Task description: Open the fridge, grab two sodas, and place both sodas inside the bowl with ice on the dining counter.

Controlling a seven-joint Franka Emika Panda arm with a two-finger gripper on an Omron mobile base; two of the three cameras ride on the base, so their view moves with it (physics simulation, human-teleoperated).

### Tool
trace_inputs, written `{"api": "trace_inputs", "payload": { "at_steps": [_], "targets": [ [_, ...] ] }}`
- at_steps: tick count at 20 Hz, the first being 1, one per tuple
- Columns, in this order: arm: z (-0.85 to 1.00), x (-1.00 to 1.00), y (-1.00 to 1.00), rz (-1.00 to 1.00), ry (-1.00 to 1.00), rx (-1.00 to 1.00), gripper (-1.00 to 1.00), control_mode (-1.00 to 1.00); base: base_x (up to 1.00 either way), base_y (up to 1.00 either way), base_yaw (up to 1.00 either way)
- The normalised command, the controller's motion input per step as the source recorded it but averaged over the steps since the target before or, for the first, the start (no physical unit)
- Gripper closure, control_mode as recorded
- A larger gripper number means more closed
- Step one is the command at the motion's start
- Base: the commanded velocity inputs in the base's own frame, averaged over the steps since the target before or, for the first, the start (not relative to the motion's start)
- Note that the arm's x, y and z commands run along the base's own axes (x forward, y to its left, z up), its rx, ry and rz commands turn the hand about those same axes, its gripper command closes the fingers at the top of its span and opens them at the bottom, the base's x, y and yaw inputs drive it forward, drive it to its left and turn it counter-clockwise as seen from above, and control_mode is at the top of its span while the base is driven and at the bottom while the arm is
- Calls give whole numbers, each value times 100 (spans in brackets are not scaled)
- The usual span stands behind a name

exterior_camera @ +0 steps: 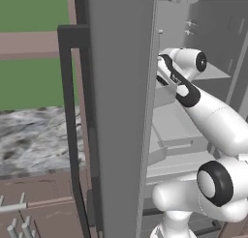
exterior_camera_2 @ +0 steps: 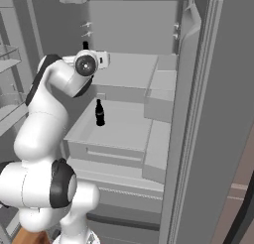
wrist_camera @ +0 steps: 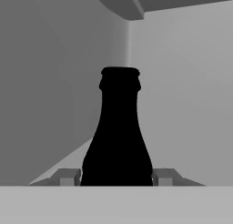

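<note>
While the fridge (exterior_camera_2: 218, 114) stands open, the hand (wrist_camera: 117, 176) sits on an upper shelf with a soda (wrist_camera: 118, 132) upright between its fingertips (wrist_camera: 67, 176); both pads lie against the bottle's flanks, so the hand appears closed on it, around the middle of the body. A second soda (exterior_camera_2: 99, 113) stands upright on a lower shelf (exterior_camera_2: 124, 129), well apart. Risk: gripped around the middle, the tall bottle could tip or pivot in the pads during withdrawal, or its neck could strike the fridge's ceiling if lifted too high.
</note>
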Motion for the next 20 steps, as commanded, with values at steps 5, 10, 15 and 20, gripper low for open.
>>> {"api": "trace_inputs", "payload": {
  "at_steps": [5, 10, 15, 20],
  "targets": [
    [0, 0, 0, 0, 0, 0, 100, -100, 0, 0, 0],
    [0, -23, -1, 1, 0, 0, 100, -100, 0, 0, 0],
    [10, -80, -24, 1, -3, 0, 100, -100, 0, 0, 0],
    [52, -78, -30, -1, 1, 0, 100, -100, 0, 0, 0]
  ]
}}
